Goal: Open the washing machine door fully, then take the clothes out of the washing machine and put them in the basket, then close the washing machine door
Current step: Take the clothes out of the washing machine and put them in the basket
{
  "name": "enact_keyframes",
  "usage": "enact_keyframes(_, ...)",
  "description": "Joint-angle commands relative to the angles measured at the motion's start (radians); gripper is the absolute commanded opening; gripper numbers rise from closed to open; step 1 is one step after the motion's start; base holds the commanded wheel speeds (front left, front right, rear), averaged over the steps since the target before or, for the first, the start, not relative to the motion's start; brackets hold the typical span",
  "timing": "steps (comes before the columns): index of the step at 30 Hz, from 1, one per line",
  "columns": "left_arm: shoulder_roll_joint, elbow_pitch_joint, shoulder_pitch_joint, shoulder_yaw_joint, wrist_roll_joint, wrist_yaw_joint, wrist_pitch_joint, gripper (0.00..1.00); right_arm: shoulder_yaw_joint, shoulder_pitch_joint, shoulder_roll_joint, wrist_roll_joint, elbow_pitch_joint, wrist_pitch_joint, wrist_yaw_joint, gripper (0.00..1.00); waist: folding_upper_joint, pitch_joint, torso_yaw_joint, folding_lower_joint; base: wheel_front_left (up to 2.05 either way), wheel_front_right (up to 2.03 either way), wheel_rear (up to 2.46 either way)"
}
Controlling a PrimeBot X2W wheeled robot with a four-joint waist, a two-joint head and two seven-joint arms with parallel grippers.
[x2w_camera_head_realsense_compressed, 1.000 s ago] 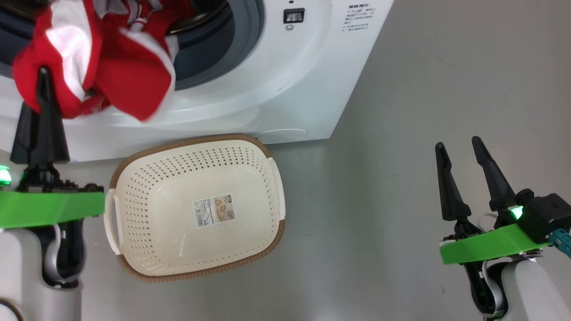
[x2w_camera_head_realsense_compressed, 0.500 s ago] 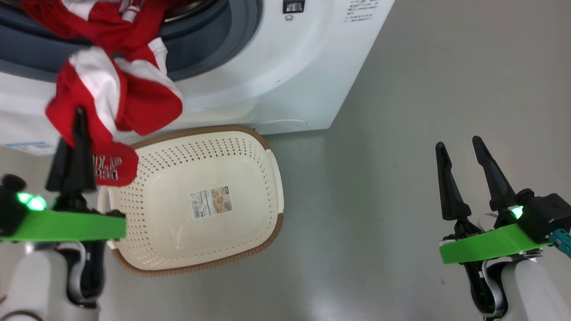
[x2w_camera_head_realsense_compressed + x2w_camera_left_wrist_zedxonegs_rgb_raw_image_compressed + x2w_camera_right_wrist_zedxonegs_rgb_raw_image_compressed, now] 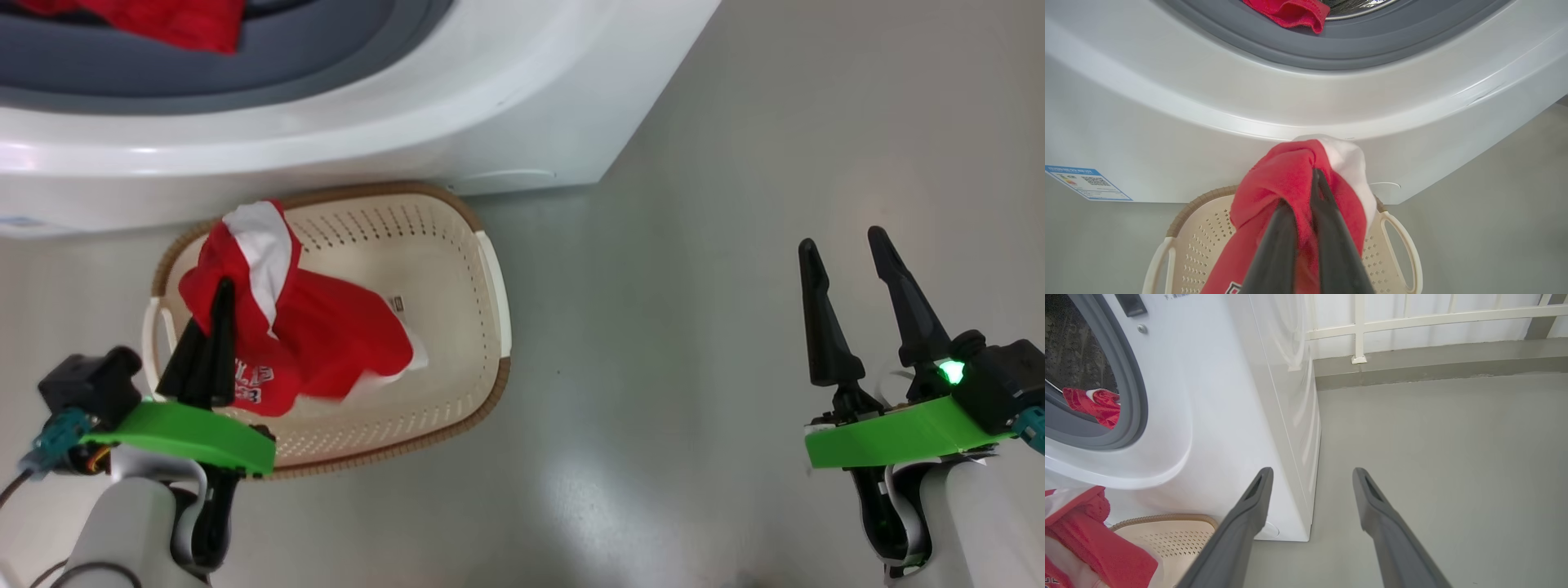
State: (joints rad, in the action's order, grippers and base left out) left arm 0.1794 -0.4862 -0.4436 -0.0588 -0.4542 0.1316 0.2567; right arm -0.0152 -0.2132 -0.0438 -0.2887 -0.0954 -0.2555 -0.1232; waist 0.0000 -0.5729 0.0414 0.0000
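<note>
My left gripper (image 3: pixel 222 287) is shut on a red and white garment (image 3: pixel 326 339) of the clothes, which hangs into the cream basket (image 3: pixel 482 269) on the floor. In the left wrist view the fingertips (image 3: pixel 1315 175) pinch the red cloth (image 3: pixel 1282 179) above the basket (image 3: pixel 1400 241). Another red piece (image 3: pixel 175 20) lies in the mouth of the washing machine (image 3: pixel 457 98), over the grey seal (image 3: pixel 1355 45). The right gripper (image 3: pixel 841 245) stands open over bare floor at the right, holding nothing. The washing machine door is out of view.
Grey floor (image 3: pixel 718 204) stretches to the right of the washing machine. In the right wrist view a white railing (image 3: pixel 1359 330) and a low grey kerb (image 3: pixel 1437 363) run behind the washing machine (image 3: pixel 1241 396). A blue sticker (image 3: pixel 1086 183) marks its lower corner.
My left gripper has pulled the red garment out of the drum and lowered it into the basket. The head camera has tilted down. The right gripper stays open but has sunk a little.
</note>
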Motion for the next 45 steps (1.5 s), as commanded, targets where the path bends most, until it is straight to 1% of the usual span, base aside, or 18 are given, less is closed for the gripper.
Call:
enact_keyframes(1, 0.039, 0.006, -0.014, 0.022, -0.006, -0.001, 0.005, 0.0, 0.024, -0.01, -0.006, 0.01, 0.027, -0.006, -0.008, 1.0, 0.0, -0.038, 0.003, 0.0, 0.0, 0.0, 0.0)
enact_keyframes(7, 0.059, -0.1, -0.07, -0.035, -0.02, -0.001, 0.005, 0.0, 0.03, -0.025, -0.006, 0.012, 0.04, -0.006, -0.008, 1.0, 0.0, -0.11, 0.006, 0.0, 0.0, 0.0, 0.0)
enact_keyframes(22, 0.092, -0.278, -0.233, -0.186, -0.079, -0.001, 0.005, 0.0, 0.029, -0.059, -0.006, 0.025, 0.06, -0.006, -0.008, 1.0, 0.0, -0.27, -0.005, 0.0, 0.0, 0.0, 0.0)
enact_keyframes(28, 0.106, -0.344, -0.283, -0.239, -0.113, -0.001, 0.005, 0.0, 0.025, -0.06, -0.006, 0.03, 0.071, -0.006, -0.008, 1.0, 0.0, -0.308, -0.001, 0.0, 0.0, 0.0, 0.0)
enact_keyframes(35, 0.111, -0.361, -0.302, -0.251, -0.132, -0.001, 0.005, 0.0, 0.02, -0.06, -0.006, 0.035, 0.076, -0.006, -0.008, 1.0, 0.0, -0.313, -0.004, 0.0, 0.0, 0.0, 0.0)
enact_keyframes(37, 0.11, -0.361, -0.302, -0.248, -0.132, -0.001, 0.005, 0.35, 0.021, -0.062, -0.006, 0.036, 0.074, -0.006, -0.008, 1.0, 0.0, -0.309, -0.005, 0.0, 0.0, 0.0, 0.0)
enact_keyframes(38, 0.11, -0.361, -0.299, -0.247, -0.132, -0.001, 0.005, 0.5, 0.022, -0.063, -0.006, 0.037, 0.073, -0.006, -0.008, 1.0, 0.0, -0.305, -0.005, 0.0, 0.0, 0.0, 0.0)
enact_keyframes(39, 0.109, -0.36, -0.297, -0.244, -0.132, -0.001, 0.005, 0.79, 0.023, -0.064, -0.006, 0.038, 0.072, -0.006, -0.008, 1.0, 0.0, -0.3, -0.007, 0.0, 0.0, 0.0, 0.0)
enact_keyframes(40, 0.108, -0.36, -0.294, -0.24, -0.132, -0.001, 0.005, 0.94, 0.024, -0.065, -0.006, 0.038, 0.071, -0.006, -0.008, 1.0, 0.0, -0.295, -0.008, 0.0, 0.0, 0.0, 0.0)
enact_keyframes(41, 0.106, -0.361, -0.29, -0.238, -0.131, -0.001, 0.005, 1.0, 0.025, -0.065, -0.006, 0.039, 0.069, -0.006, -0.008, 1.0, 0.0, -0.288, -0.008, 0.0, 0.0, 0.0, 0.0)
enact_keyframes(45, 0.099, -0.353, -0.263, -0.222, -0.128, -0.001, 0.005, 1.0, 0.025, -0.064, -0.006, 0.043, 0.059, -0.006, -0.008, 1.0, 0.0, -0.244, -0.012, 0.0, 0.0, 0.0, 0.0)
